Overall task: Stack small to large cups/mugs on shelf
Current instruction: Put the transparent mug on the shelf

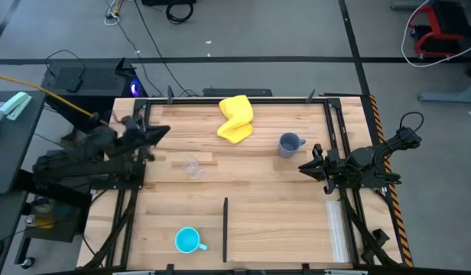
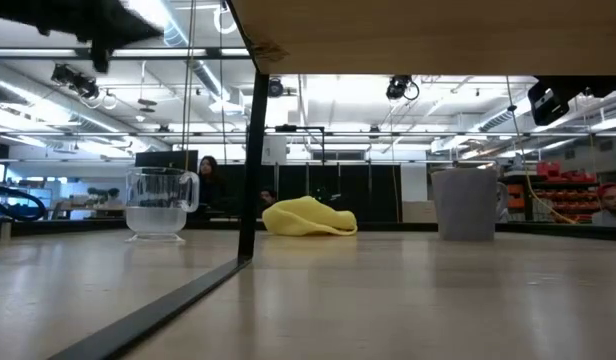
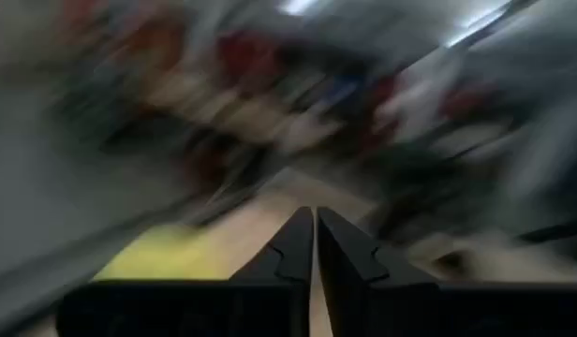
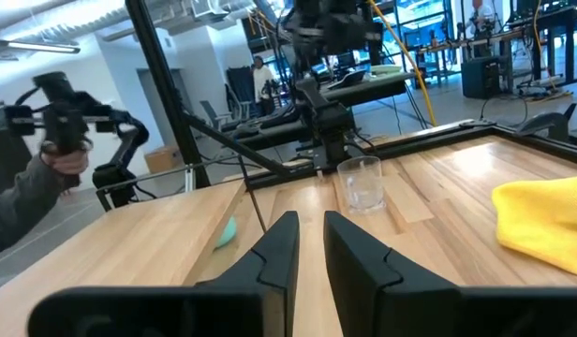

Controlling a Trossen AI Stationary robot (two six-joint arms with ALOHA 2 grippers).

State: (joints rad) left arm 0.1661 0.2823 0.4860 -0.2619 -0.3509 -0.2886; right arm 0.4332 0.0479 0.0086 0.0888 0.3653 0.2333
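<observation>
High view: clear cup sits empty on the tabletop below and ahead of the left fingers — pressed together; grey-blue mug near the right fingers — slightly apart.

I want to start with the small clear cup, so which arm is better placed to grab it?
Probably the left. The left gripper is high above the table on the clear cup's side, while the right gripper is farther off, nearer the grey-blue mug.
</observation>
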